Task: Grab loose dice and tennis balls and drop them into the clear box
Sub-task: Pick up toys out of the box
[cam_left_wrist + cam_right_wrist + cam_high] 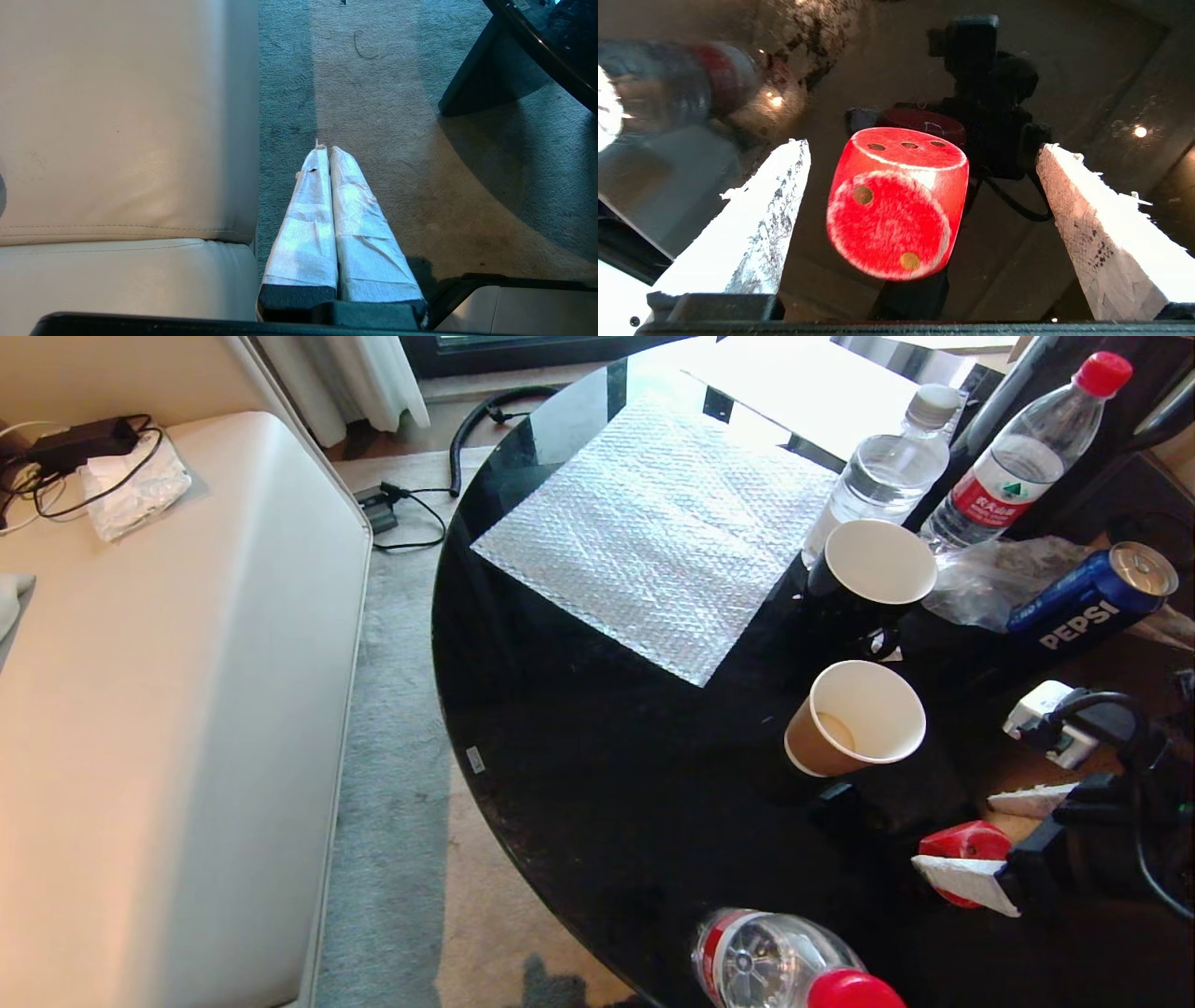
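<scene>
On the glossy black table (607, 784), the right gripper (920, 154) stood spread wide around a red die (896, 210), fingers clear of it; the left gripper (325, 151) hung closed over carpet (397, 154).

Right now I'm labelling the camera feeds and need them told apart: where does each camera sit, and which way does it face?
Head view: on the robot's head, looking forward and down at the black table with cups and bottles; the right gripper shows at the lower right.
Left wrist view: behind the left gripper, jaws shut, facing the carpet beside a cream sofa.
Right wrist view: behind the right gripper, jaws open either side of the red die on the table.
Head and right wrist views share the red die.
</scene>
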Robot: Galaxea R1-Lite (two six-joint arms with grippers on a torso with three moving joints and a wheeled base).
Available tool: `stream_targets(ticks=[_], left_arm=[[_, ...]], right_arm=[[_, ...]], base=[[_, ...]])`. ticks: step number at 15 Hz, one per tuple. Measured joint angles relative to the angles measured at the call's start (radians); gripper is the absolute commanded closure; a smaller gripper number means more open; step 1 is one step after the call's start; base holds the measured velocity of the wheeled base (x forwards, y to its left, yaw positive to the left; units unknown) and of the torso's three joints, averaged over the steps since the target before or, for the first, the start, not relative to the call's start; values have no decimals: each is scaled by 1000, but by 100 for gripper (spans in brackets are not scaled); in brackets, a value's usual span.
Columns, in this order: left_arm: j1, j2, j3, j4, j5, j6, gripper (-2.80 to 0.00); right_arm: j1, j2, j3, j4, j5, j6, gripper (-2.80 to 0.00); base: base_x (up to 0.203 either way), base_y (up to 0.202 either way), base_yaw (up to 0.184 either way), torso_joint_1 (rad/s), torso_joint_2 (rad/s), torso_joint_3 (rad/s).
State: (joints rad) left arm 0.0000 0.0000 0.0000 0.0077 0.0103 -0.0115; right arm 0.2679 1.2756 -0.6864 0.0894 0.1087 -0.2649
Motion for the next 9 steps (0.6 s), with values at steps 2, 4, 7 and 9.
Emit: stream_targets(ticks=[2,4,7,9], left_arm=[[0,0,0,0,0,0,0],[0,0,0,0,0,0,0],[0,0,0,0,0,0,0],[0,0,0,0,0,0,0]], right_arm=[[0,7,0,0,1,-1,0],[0,11,-10,-1,-1,-1,0],[0,12,-2,-3,-6,-6,0],[0,8,4,0,-12,-4,0]], base=[[0,0,0,0,0,0],[0,0,0,0,0,0],[0,0,0,0,0,0],[0,0,0,0,0,0]])
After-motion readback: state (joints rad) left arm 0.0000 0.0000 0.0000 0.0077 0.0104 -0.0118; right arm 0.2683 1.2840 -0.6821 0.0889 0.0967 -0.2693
